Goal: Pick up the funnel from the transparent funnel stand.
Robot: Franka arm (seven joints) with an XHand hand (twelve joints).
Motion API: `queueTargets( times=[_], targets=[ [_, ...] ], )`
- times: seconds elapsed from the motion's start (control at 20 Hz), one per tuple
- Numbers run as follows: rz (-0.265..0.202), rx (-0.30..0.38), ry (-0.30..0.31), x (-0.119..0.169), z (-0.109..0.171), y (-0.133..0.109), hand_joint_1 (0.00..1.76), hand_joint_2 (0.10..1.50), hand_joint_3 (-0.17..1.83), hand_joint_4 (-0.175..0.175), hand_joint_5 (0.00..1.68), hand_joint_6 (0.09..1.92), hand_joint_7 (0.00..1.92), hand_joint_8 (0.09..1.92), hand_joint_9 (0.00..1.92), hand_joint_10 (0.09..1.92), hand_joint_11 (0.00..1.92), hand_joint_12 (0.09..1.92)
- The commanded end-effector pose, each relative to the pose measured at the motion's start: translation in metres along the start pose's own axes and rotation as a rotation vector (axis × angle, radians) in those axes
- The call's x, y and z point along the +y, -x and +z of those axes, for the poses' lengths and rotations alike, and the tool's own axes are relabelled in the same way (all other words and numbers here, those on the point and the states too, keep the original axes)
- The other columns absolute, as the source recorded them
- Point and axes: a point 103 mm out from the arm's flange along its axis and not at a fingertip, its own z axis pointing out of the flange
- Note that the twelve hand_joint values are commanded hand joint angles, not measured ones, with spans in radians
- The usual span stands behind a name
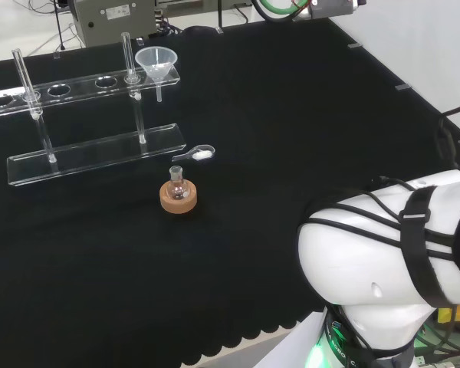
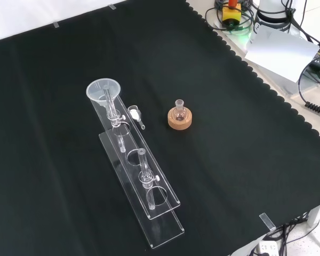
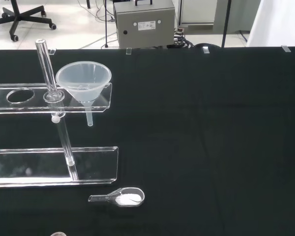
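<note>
- One clear funnel (image 1: 156, 62) sits upright in the end hole of the transparent funnel stand (image 1: 77, 84), at the stand's right end in the head view; its stem hangs below the upper plate, clear of the base plate.
- In the front view the funnel (image 2: 103, 90) is at the stand's far end, the stand (image 2: 144, 197) running from there toward the near edge of the bench (image 2: 245, 160).
- In the wrist view the funnel (image 3: 83, 81) rests by its cone in the upper plate, just beside an upright clear post (image 3: 46, 69) of the stand.
- The stand's other holes (image 1: 58, 90), seen in the head view, are open.
- A small clear scoop (image 1: 195, 155) with white powder in its bowl lies flat on the black cloth, just right of the base plate in the head view.
- A small round flask (image 1: 177, 184) stands upright on a cork ring (image 1: 178, 199), nearer than the scoop in the head view; in the front view it is to the right of the stand.
- The arm's white link (image 1: 391, 253) is at the head view's lower right, well apart from the stand.
- State of the fingers: cannot tell.
</note>
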Motion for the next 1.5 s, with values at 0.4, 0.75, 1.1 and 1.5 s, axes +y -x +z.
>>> queueTargets(
  times=[0.4,0.75,1.1,1.5],
  targets=[
    [0.0,0.018,-0.007,0.01,0.0,-0.005,0.0,1.29,0.28,0.006,0.21,0.09,0.09,0.23,0.14,0.62,0.04,1.34],
    [0.058,0.076,-0.021,0.033,0.007,0.016,0.0,1.29,0.28,0.005,0.21,0.09,0.09,0.24,0.14,0.62,0.04,1.34],
    [0.081,0.051,-0.046,0.062,0.026,0.026,0.0,1.29,0.28,0.004,0.22,0.09,0.09,0.24,0.14,0.62,0.04,1.35],
    [0.048,0.044,-0.115,0.128,0.064,0.021,0.0,1.29,0.28,0.003,0.23,0.09,0.09,0.26,0.15,0.62,0.04,1.35]
  ],
)
